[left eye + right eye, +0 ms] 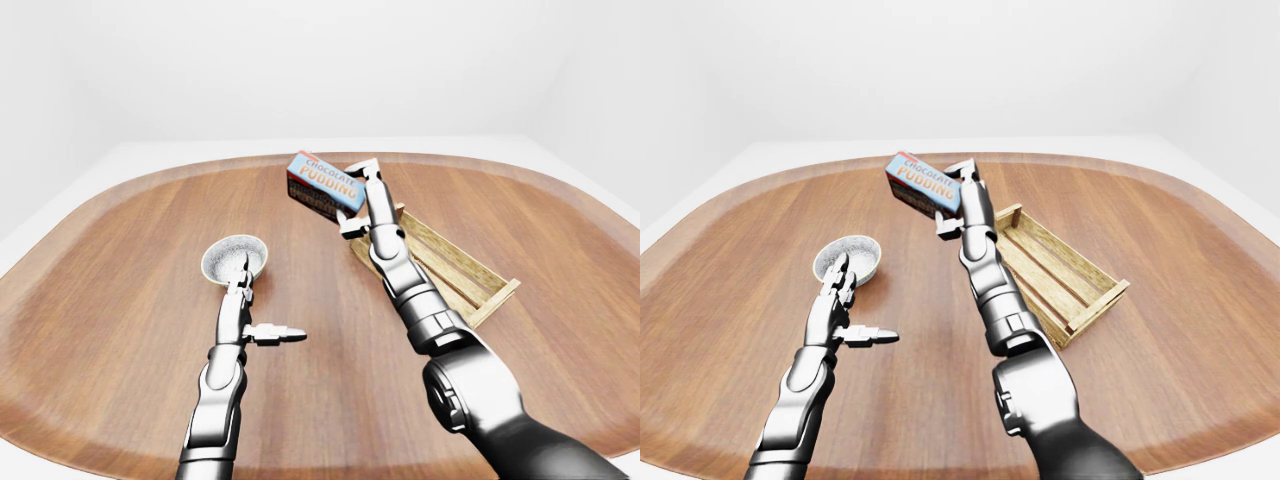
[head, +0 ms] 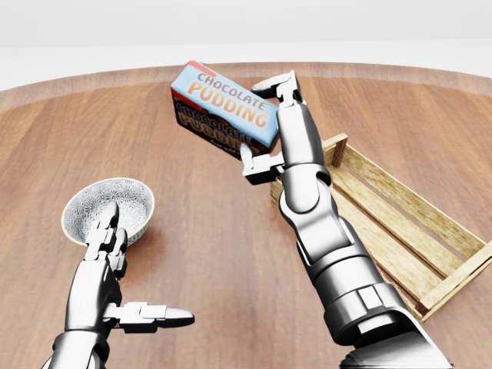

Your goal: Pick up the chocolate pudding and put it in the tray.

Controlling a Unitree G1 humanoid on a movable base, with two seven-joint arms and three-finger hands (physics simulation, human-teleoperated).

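This is a bare simulated test space, not a lived-in room of any kind. One broad wooden bench (image 1: 120,300) with rounded corners and a raised lip fills the views, its plank grain evenly rendered, and beyond its edge there are only plain white walls and a pale floor with flat, even lighting. The few things on it read as staged props: a slatted wooden tray (image 1: 1060,270), a patterned bowl (image 2: 108,207) and a boxed chocolate pudding (image 2: 223,108) (its label is plain to read in the head view).
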